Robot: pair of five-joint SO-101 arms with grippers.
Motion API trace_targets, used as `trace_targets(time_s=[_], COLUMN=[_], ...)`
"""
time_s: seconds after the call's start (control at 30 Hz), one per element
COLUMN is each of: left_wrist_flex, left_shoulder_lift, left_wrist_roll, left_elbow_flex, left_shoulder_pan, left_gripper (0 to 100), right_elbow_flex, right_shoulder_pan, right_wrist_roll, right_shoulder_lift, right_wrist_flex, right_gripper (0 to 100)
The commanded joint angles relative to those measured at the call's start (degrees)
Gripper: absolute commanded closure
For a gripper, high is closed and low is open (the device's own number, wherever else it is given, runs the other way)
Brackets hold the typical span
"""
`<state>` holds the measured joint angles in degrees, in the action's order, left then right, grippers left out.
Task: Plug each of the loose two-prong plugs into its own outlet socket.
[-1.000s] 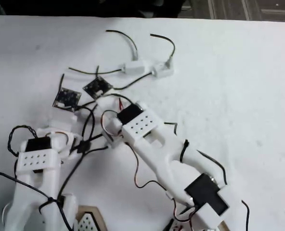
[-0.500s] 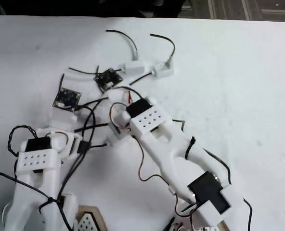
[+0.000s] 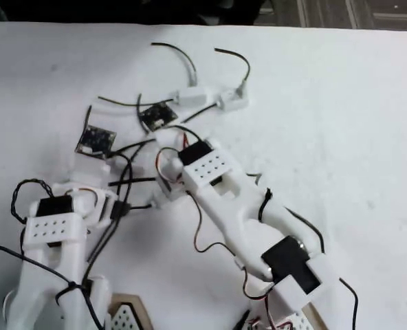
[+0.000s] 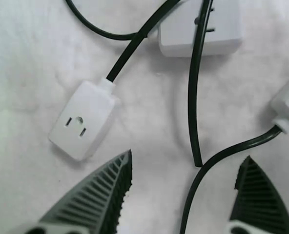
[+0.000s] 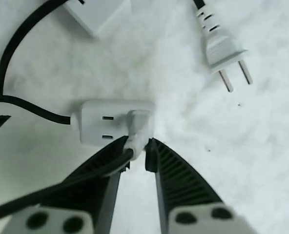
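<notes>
Since a second ago, right arm [image 3: 224, 199] pushed toward 2 o'clock over the white table [image 3: 341, 103], then eased back. Right gripper [image 5: 140, 146] sat narrow, pinching the white moulded two-prong plug [image 5: 139, 124] against the white rectangular outlet block [image 5: 103, 122]; prongs hidden, so likely entering. I judged best: push straight along the prongs, no twist. Second white plug with bare prongs [image 5: 225, 51] lay loose nearby. Left gripper [image 4: 187, 163] hung wide over a white three-hole socket [image 4: 81, 122].

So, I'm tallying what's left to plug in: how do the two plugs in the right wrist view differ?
The gripped plug sits against the outlet block, prongs hidden; the loose plug lies apart with both prongs bare. The right gripper pinches the gripped plug; nothing touches the loose plug. Both are white with black cords.
</notes>
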<state>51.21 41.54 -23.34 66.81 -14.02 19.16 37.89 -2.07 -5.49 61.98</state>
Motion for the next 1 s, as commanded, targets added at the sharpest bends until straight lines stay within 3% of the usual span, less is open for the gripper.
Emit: trace_targets(time_s=[0.0,0.43,0.57,0.7,0.97], left_wrist_flex=[-0.53,-0.53,-0.09,0.00,-0.09], left_shoulder_lift=[1.45,1.45,1.54,1.54,1.54], left_wrist_roll=[0.00,0.09,0.97,6.42,6.59], left_elbow_flex=[-0.26,-0.26,-2.02,-4.31,-4.31], left_shoulder_pan=[-0.31,-0.31,-3.21,-8.40,-8.75], left_gripper=[66,66,66,66,66], right_elbow_flex=[-0.62,-0.79,-0.97,-1.05,-8.62], right_shoulder_pan=[-0.66,-0.84,-0.92,-4.18,-14.73], right_wrist_roll=[0.53,0.53,0.53,0.44,-3.43], right_shoulder_lift=[-3.82,-9.71,-7.08,-0.48,4.09], right_wrist_flex=[-0.22,-1.80,-1.80,-1.80,-1.54], right_gripper=[97.9,98.0,98.0,98.0,98.0])
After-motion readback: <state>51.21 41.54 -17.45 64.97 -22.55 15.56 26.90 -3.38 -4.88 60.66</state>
